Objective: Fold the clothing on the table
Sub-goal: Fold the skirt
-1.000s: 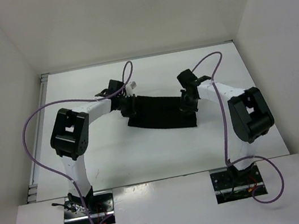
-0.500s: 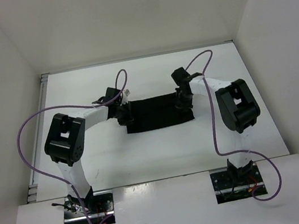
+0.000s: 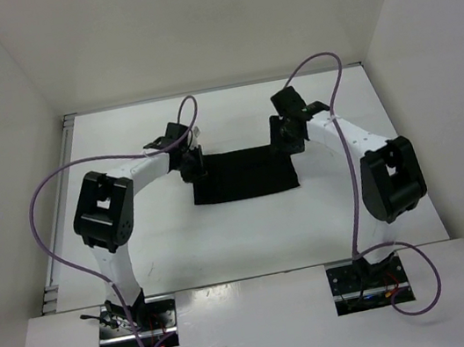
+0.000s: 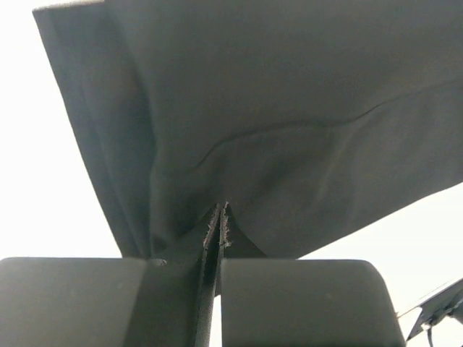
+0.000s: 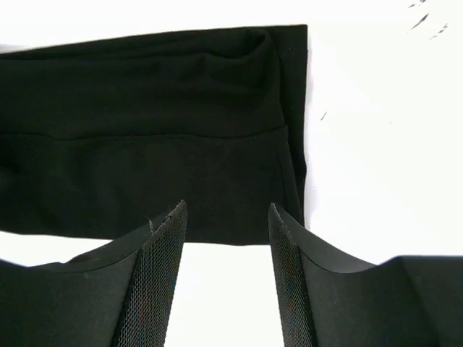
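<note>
The left arm bends at a raised elbow and reaches rightward. The left pincer (image 3: 191, 164) is clenched on a pinch of the clothing (image 3: 243, 174) at its far left corner. The black clothing lies in a flat folded band on the middle of the desk (image 3: 225, 237). The right arm reaches in from the other side, and the right pincer (image 3: 286, 136) is partly open over the clothing's right edge, gripping nothing.

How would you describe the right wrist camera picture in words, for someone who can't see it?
The right gripper stands open, nothing between its jaws, poised at the edge of the black clothing. The clothing lies flat on the white table, with one layer's edge running across it and a corner at the upper right.
</note>
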{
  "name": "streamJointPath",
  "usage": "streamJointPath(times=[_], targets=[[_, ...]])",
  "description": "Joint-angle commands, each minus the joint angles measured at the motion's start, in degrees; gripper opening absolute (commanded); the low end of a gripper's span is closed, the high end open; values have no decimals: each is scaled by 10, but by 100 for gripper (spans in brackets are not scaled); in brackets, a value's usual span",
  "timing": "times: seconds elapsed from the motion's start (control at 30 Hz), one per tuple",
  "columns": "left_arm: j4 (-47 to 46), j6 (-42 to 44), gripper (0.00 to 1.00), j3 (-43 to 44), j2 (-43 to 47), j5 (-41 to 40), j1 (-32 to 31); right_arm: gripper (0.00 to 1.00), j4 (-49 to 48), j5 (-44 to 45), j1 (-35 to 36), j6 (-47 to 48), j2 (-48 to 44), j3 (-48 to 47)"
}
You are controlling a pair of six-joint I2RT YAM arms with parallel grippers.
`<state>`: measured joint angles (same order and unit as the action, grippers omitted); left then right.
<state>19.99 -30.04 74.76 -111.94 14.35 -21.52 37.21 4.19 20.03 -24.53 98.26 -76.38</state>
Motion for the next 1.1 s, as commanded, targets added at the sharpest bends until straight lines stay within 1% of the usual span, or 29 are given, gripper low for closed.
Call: streamJointPath(times=[0.0, 0.1, 0.2, 0.3, 0.37, 0.47, 0.57, 0.6, 0.7, 0.8, 0.93, 1.07], targets=[[16, 19, 5, 63, -9, 0, 2, 54, 0, 7, 5, 19, 28, -15], [32, 26, 6, 116, -14, 23, 2, 54, -14, 12, 5, 19, 52, -25], [38, 31, 8, 140, -14, 59, -3, 54, -29, 18, 5, 24, 65, -54], [20, 21, 8, 134, -9, 116, -17, 51, -30, 18, 5, 29, 91, -95], [14, 16, 8, 121, -9, 133, -26, 46, -23, 13, 5, 29, 110, -133], [14, 21, 8, 115, -40, 148, -48, 45, -23, -11, 5, 35, 136, -165], [14, 21, 8, 109, -63, 148, -67, 45, -23, -33, 5, 53, 165, -192], [14, 21, 8, 109, -64, 148, -67, 46, -23, -41, 5, 63, 173, -199], [14, 21, 8, 109, -84, 148, -79, 48, -10, -53, 5, 109, 204, -231], [33, 21, 8, 103, -97, 124, -79, 48, 1, -42, 0, 121, 224, -256], [58, 21, 6, 75, -91, 47, -79, 48, 7, -42, -5, 126, 224, -261], [70, 34, 6, 70, -99, 24, -67, 48, 1, -48, -5, 153, 201, -243]])
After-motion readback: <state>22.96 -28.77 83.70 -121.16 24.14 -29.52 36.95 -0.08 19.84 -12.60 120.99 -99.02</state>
